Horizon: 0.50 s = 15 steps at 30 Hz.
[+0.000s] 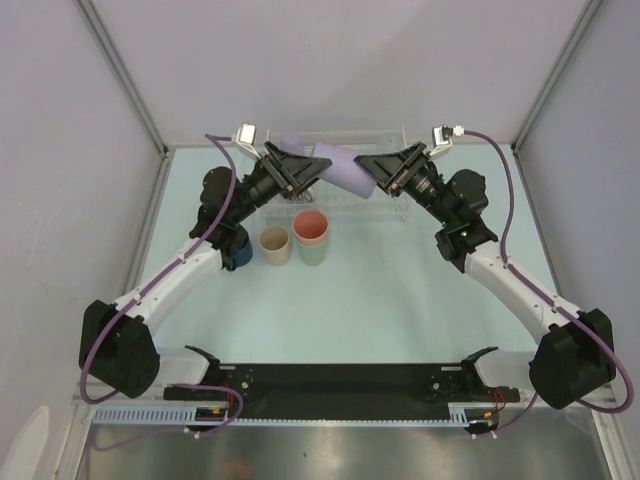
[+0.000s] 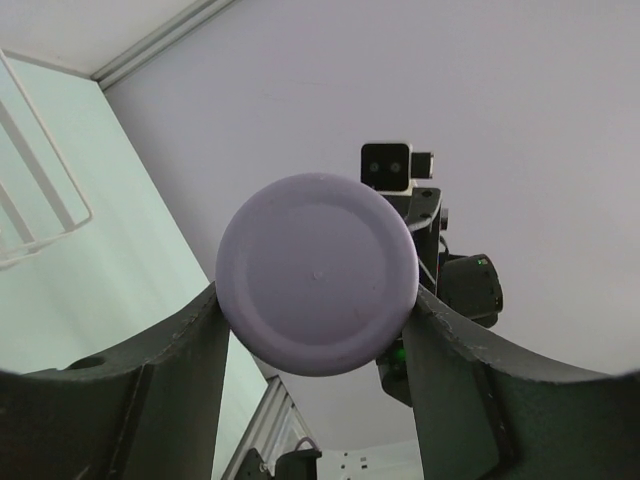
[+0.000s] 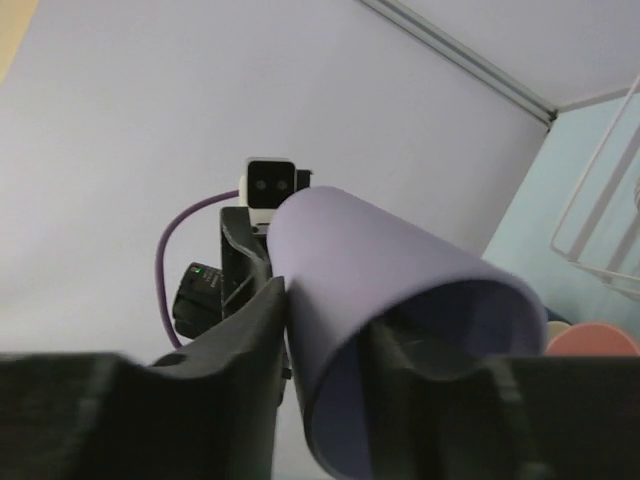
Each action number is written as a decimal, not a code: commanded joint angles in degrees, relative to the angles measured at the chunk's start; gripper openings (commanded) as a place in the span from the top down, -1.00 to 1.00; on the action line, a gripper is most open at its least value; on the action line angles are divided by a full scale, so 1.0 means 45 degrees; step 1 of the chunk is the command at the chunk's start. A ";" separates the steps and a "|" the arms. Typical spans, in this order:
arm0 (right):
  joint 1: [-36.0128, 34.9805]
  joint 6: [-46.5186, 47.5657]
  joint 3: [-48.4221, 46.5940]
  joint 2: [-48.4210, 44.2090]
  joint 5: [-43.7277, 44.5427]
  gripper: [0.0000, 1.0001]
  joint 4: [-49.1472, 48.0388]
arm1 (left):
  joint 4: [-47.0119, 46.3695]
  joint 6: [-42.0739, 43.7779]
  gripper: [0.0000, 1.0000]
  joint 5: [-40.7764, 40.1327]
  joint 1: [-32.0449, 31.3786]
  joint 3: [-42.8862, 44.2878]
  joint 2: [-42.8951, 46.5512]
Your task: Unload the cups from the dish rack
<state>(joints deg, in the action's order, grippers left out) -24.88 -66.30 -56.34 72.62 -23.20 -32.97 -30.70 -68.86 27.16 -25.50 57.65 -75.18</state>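
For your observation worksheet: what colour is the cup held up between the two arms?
Lavender; the cup shows best in the left wrist view.

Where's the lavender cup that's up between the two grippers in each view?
Top external: the lavender cup is top centre, tilted, between the left gripper and the right gripper, above the dish rack.
Left wrist: centre, its base facing the camera, between the fingers.
Right wrist: centre-right, its mouth end nearest the camera.
Shared landmark: the rack's white wire, at the left edge and the right edge.
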 commanded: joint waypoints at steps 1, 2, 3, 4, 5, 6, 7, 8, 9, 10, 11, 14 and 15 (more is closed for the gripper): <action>-0.0212 0.0262 -0.0625 0.0307 -0.0312 0.82 -0.0369 | -0.0600 -0.0030 0.99 0.0254 -0.0194 -0.0037 0.0573; -0.0193 0.0223 -0.0645 0.0424 -0.0332 1.00 -0.0349 | -0.0581 -0.0049 1.00 0.0235 -0.0213 -0.0056 0.0612; -0.0212 0.0203 -0.0645 0.0425 -0.0352 1.00 -0.0272 | -0.0581 -0.0049 1.00 0.0254 -0.0194 -0.0076 0.0593; -0.0212 0.0222 -0.0645 0.0444 -0.0391 1.00 -0.0251 | -0.0542 -0.0049 1.00 0.0273 -0.0213 -0.0076 0.0612; -0.0212 0.0300 -0.0664 0.0406 -0.0391 1.00 -0.0193 | -0.0445 -0.0030 1.00 0.0312 -0.0213 -0.0057 0.0612; -0.0212 0.0378 -0.0684 0.0347 -0.0391 1.00 -0.0057 | -0.0328 0.0125 0.99 0.0313 -0.0213 0.0001 0.0612; -0.0212 0.0495 -0.0800 0.0308 -0.0372 1.00 0.0273 | -0.0153 0.0223 0.99 0.0371 -0.0213 0.0079 0.0632; -0.0212 0.0592 -0.0859 0.0250 -0.0410 1.00 0.0392 | -0.0112 0.0321 0.86 0.0429 -0.0213 0.0215 0.0651; -0.0212 0.0941 -0.0937 0.0094 -0.0391 1.00 0.0645 | 0.0004 0.0573 0.63 0.0469 -0.0213 0.0313 0.0671; -0.0212 0.1138 -0.1073 0.0015 -0.0256 1.00 0.1421 | 0.0527 0.0750 0.37 0.0469 -0.0194 0.0450 0.0710; -0.0212 0.1430 -0.1403 -0.0082 -0.0216 1.00 0.1815 | 0.0823 0.0984 -0.06 0.0450 -0.0194 0.0741 0.0749; -0.0154 0.2875 -0.2417 -0.0356 0.0174 1.00 0.4040 | 0.2539 0.2096 -0.66 -0.0076 -0.0155 0.1308 0.1100; -0.0154 0.3207 -0.2712 -0.0434 0.0330 1.00 0.4529 | 0.2989 0.2621 -0.80 -0.0252 -0.0135 0.1388 0.1217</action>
<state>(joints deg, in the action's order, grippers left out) -25.08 -65.41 -62.02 72.66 -23.92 -27.20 -25.08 -67.79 27.22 -25.54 58.98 -73.73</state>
